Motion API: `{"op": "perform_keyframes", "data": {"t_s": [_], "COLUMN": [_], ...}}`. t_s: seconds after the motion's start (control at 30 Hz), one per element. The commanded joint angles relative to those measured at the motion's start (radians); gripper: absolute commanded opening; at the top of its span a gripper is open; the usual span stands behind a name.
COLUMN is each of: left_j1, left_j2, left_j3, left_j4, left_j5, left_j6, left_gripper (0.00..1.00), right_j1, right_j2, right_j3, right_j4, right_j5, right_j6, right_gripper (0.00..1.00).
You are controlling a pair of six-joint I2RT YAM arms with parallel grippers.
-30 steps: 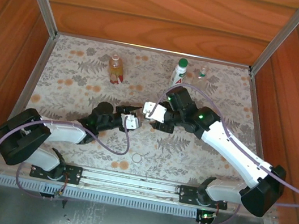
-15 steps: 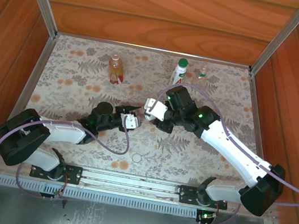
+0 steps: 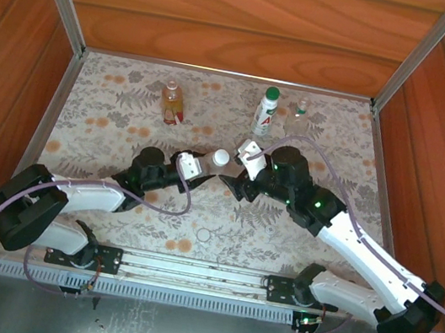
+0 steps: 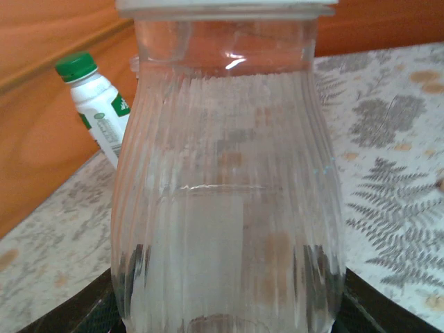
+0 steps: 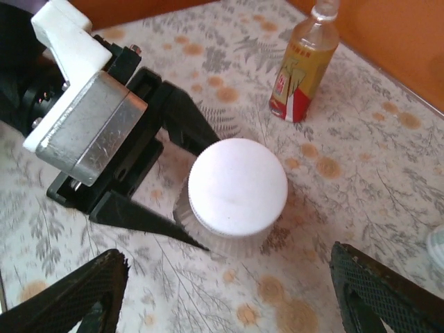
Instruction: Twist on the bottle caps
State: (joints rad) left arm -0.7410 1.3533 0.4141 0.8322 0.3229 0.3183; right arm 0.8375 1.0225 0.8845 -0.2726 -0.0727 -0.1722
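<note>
Left gripper [image 3: 212,165]: clamped on a clear ribbed bottle [image 4: 229,208], upright at the middle of the table [image 3: 107,139], with a white cap [image 5: 237,184] on top. Right gripper [image 5: 227,267]: jaws spread wide above the cap, not touching it. Along the far edge, standing: amber bottle [image 3: 171,102], white bottle [image 3: 266,112] with green cap [image 4: 75,66], small clear bottle [image 3: 301,108].

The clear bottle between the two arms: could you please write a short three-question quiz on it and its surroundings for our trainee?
1. True or false: a white cap sits on the clear bottle.
2. What holds that bottle? A) the left gripper B) a person's hand C) nothing
3. Fill in: the cap on the white bottle is ____ in colour.
Key: 1 true; 2 A; 3 green.
</note>
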Motion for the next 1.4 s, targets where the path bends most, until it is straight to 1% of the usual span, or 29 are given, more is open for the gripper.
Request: {"op": "perform_keyframes", "data": {"t_s": [0.0,0.17,0.37,0.47,0.5,0.53,0.6,0.63,0.67,0.73,0.77,0.83,0.9,1.0,1.07,1.2,1.3,1.37], "left_j1": [0.004,0.004,0.003,0.004,0.005,0.005,0.005,0.006,0.007,0.015,0.027,0.06,0.086,0.097,0.1,0.102,0.101,0.101], "left_j2": [-0.01,-0.005,-0.003,0.001,0.005,0.005,0.007,0.007,0.004,-0.004,-0.012,-0.037,-0.054,-0.074,-0.085,-0.098,-0.112,-0.12], "left_j3": [0.039,0.049,0.045,0.047,0.047,0.044,0.034,0.026,0.014,-0.012,-0.028,-0.06,-0.087,-0.123,-0.138,-0.163,-0.168,-0.171], "left_j4": [0.005,0.005,0.004,0.005,0.005,0.005,0.005,0.006,0.006,0.006,0.006,0.006,0.006,0.006,0.005,0.006,0.004,0.005], "left_j5": [0.12,0.155,0.138,0.12,0.111,0.097,0.058,0.033,-0.009,-0.127,-0.168,-0.182,-0.193,-0.244,-0.275,-0.34,-0.289,-0.288], "left_j6": [-0.158,-0.167,-0.156,-0.156,-0.157,-0.159,-0.159,-0.162,-0.179,-0.248,-0.284,-0.333,-0.363,-0.384,-0.41,-0.435,-0.407,-0.416], "left_gripper": [0.57,0.57,0.58,0.65,0.69,0.77,0.88,0.9,0.92,1.0,1.0,1.0,1.0,1.0,1.0,1.0,1.0,1.0], "right_j1": [0.002,-0.002,-0.005,-0.005,-0.005,-0.005,-0.007,-0.011,-0.023,-0.053,-0.069,-0.098,-0.133,-0.177,-0.195,-0.23,-0.249,-0.265], "right_j2": [0.003,0.06,0.092,0.094,0.096,0.1,0.119,0.131,0.152,0.202,0.235,0.304,0.385,0.514,0.599,0.788,0.881,0.927], "right_j3": [-0.054,-0.056,-0.036,-0.036,-0.036,-0.036,-0.036,-0.035,-0.031,0.002,0.026,0.072,0.129,0.217,0.276,0.451,0.552,0.612], "right_j4": [0.273,0.36,0.335,0.331,0.332,0.338,0.365,0.384,0.403,0.41,0.411,0.432,0.438,0.49,0.525,0.486,0.469,0.434], "right_j5": [0.018,0.032,-0.016,-0.013,-0.01,0.0,0.044,0.066,0.08,0.081,0.078,0.073,0.055,0.033,0.032,0.05,0.075,0.058], "right_j6": [0.174,0.232,0.229,0.226,0.227,0.226,0.204,0.2,0.198,0.201,0.194,0.17,0.164,0.168,0.138,0.117,0.102,0.115], "right_gripper": [0.78,0.76,0.47,0.37,0.35,0.33,0.31,0.31,0.31,0.31,0.31,0.3,0.25,0.21,0.21,0.21,0.21,0.22]}}
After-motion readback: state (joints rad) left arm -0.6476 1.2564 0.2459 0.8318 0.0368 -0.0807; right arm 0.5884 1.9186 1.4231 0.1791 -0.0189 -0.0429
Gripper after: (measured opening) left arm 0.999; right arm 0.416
